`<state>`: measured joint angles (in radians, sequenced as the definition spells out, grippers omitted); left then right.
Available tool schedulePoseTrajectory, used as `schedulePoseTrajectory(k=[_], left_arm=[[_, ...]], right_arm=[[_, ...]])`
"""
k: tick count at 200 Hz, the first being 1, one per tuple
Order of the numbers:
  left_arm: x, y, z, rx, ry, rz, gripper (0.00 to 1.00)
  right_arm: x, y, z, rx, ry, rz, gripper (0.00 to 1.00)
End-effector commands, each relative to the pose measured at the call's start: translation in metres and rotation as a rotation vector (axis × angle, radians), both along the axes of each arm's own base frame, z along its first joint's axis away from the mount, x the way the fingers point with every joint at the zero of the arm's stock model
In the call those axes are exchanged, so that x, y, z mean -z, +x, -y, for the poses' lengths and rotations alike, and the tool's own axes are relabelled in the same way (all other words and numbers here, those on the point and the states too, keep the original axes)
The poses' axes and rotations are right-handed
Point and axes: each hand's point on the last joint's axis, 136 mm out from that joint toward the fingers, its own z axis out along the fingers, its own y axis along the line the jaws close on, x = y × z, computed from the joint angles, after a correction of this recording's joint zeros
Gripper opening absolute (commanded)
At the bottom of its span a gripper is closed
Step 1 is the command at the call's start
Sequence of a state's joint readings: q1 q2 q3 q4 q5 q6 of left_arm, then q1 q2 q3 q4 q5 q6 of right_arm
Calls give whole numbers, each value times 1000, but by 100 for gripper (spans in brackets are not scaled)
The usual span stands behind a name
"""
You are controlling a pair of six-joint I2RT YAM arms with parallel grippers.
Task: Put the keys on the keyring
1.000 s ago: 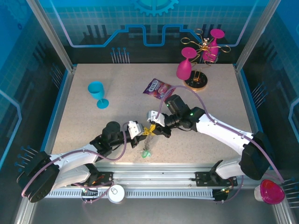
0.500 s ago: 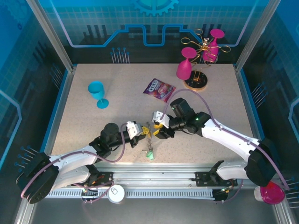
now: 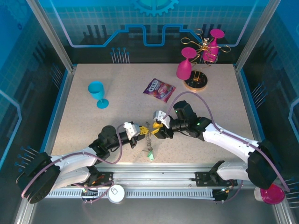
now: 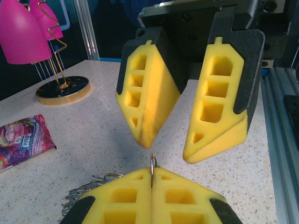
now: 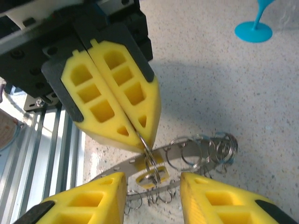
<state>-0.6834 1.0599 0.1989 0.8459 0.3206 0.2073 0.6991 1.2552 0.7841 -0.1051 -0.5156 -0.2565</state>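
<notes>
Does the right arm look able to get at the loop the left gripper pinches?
Likely yes: the open right gripper faces the loop pinched by the shut left gripper; nothing intervenes.

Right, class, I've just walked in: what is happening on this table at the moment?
Two robot arms are working on a keyring over the near middle of the table. The left tool is shut on one of the ring's small wire loops. The right tool faces it, open, with a finger on either side of that loop. A yellow key sits at the ring beneath the pinched loop, and a green key shows nearer the table's front edge.
</notes>
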Motion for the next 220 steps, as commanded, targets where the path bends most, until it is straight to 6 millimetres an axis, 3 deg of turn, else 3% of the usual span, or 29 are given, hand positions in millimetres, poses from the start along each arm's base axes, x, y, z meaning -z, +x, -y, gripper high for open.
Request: schedulePoseTrajectory(k=[1,49,87,126,142,153,159,220], left_arm=[[-18,-3,1,23,-66,39,0],[-19,-3,4,36,-79,34,0],[-19,-3,3,34,-85,28,0],[-15,2,1,5,-65,7,0],[-7,4,1,0,-15,-15,18],[-4,3,2,8,20,-29,21],[-2,3,3,13,36,-37,22],[4,1,5,40,114,-64,17]], right_arm=[[-5,2,-6,-19,56,-4,36],[-6,2,-16,-63,96,9,26],[-5,1,-20,-86,106,23,0],[-8,-1,-13,-98,57,61,0],[-7,-3,-10,-112,-5,65,0],[-1,-6,-6,-123,-54,57,0],[-9,-4,-9,-128,-60,73,0],[1,-18,-12,-240,-265,91,0]])
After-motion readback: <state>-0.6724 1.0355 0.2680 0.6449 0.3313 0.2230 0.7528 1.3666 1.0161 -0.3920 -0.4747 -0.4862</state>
